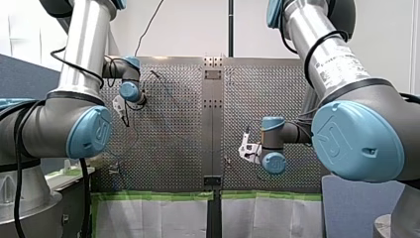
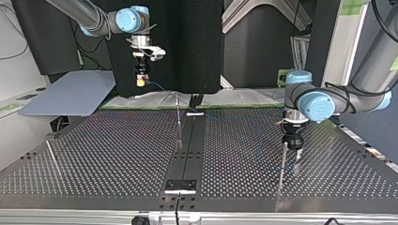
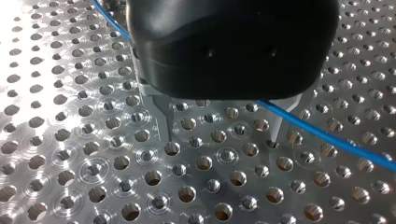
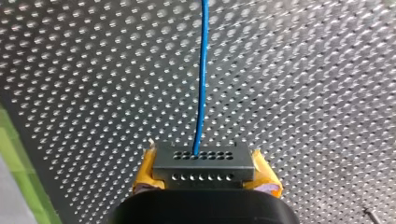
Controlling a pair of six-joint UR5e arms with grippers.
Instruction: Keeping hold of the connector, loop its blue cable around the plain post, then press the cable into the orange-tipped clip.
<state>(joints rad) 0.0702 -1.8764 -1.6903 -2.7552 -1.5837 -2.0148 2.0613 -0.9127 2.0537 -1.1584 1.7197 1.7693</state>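
Progress: early, by my reading.
- Connector (image 4: 203,163) secured. Right jaws are clamped on it with yellow pads (image 4: 145,176) either side. It is held above the counter (image 2: 94,154), far left in the top view.
- Blue cable (image 4: 201,70) runs straight out from the connector over the perforations, toward the centre upright (image 2: 179,117). Contact with it: cannot tell.
- No loop round any post visible, and no cable seated in a clip.
- Orange tip too small to pick out, so I can't say whether the centre upright or the right upright (image 2: 282,161) is the plain post.
- Looping and pressing both left to do.

Pose:
- Right arm (image 2: 89,16) comes in high, jaws pointing down.
- Left arm (image 2: 328,101) sits low at the top view's right, just beside the right upright, wrist vertical.
- Left jaws are apart, metal fingers (image 3: 161,122) close over the counter, gripping nothing. The cable passes alongside them.
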